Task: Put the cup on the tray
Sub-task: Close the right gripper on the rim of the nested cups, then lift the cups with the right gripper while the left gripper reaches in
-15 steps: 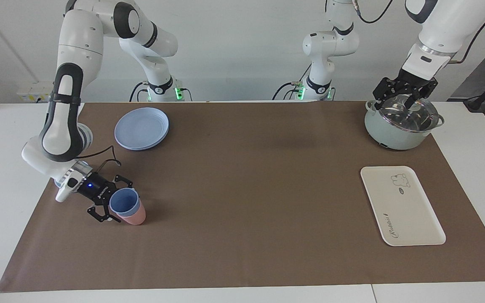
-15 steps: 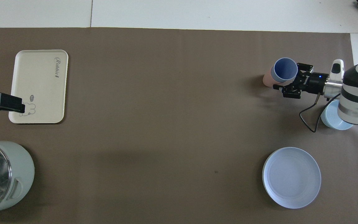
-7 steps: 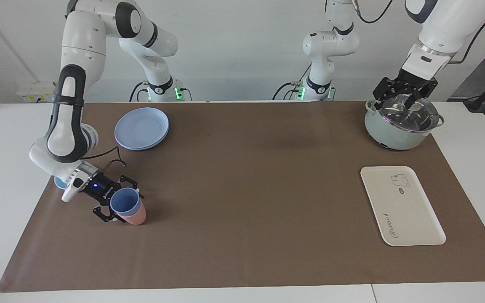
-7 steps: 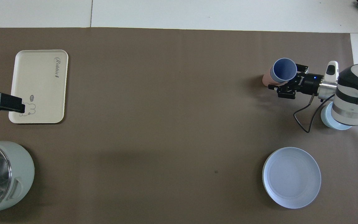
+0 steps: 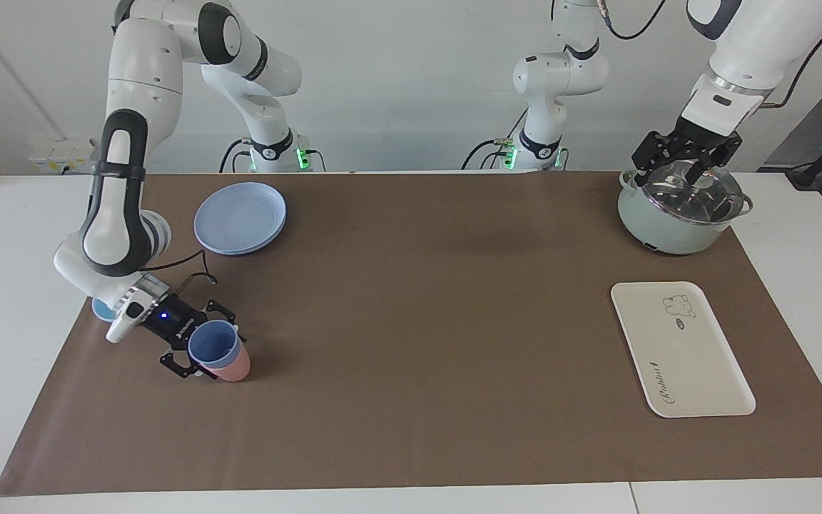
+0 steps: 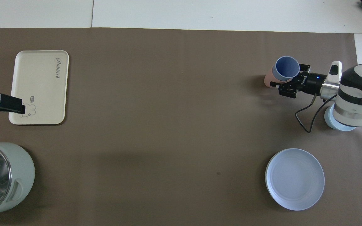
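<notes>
Nearest my robots on the brown-covered counter [image 5: 411,321], a lidded pot [image 5: 678,210] sits under the left claw [image 5: 686,158], which hangs wide open above the lid and waits, holding nothing; a stack of blue plates [image 5: 241,217] lies at the right arm's end. Farther out, the tray [image 5: 678,348] rests bare at the left arm's end. Well apart from it, at the right arm's end, I have the right claw [image 5: 200,350] closing on the cup [image 5: 212,345], which still sits nested in a pink cup [image 5: 234,368].
</notes>
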